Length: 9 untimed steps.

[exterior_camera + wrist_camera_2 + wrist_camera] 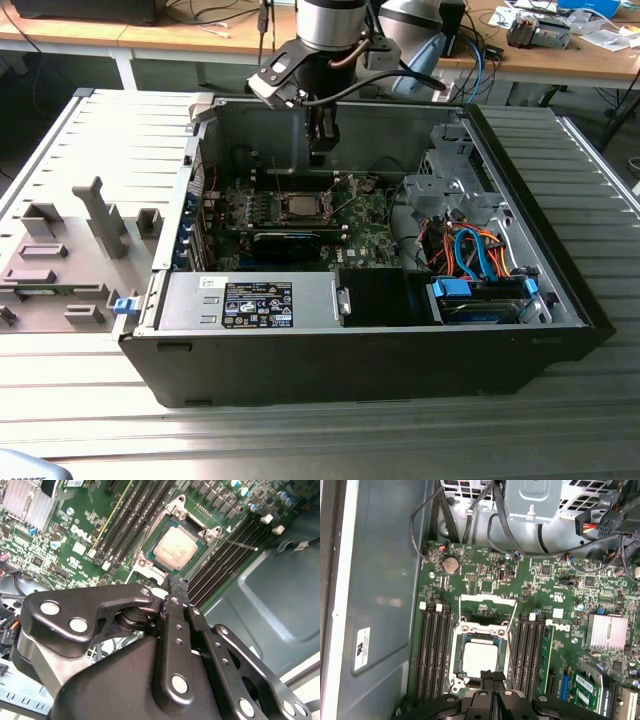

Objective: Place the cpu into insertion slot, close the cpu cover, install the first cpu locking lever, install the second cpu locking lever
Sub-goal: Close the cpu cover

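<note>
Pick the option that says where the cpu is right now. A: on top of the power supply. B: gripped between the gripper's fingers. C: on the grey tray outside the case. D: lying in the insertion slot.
D: the cpu lies flat in the insertion slot, with the gripper above it, shut and empty.

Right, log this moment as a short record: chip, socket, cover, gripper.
chip: pale silvery square chip, lying flat in the socket
socket: silver-rimmed square socket, on the green circuit board
cover: thin silvery metal frame cover, looks swung open, off the chip
gripper: black gripper, shut, holding nothing, above the socket's edge
</note>
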Each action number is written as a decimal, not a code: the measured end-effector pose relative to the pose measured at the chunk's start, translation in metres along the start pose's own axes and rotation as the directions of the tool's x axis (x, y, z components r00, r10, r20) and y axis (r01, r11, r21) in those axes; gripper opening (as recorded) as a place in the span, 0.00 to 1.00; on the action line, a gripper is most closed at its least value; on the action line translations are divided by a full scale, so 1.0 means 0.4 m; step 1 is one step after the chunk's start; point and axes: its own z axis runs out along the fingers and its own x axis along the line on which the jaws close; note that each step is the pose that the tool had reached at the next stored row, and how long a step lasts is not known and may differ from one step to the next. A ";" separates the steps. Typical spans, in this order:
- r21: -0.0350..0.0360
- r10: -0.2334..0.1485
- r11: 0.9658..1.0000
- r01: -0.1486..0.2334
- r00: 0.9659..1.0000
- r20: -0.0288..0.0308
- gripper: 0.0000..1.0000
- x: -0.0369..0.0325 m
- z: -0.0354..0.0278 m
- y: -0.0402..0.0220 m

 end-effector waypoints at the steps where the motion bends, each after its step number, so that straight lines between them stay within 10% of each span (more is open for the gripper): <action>1: 0.000 0.000 1.000 0.000 1.000 0.000 0.11 0.000 0.000 0.003; 9: 0.000 0.000 1.000 0.000 1.000 0.000 0.11 -0.005 0.000 0.046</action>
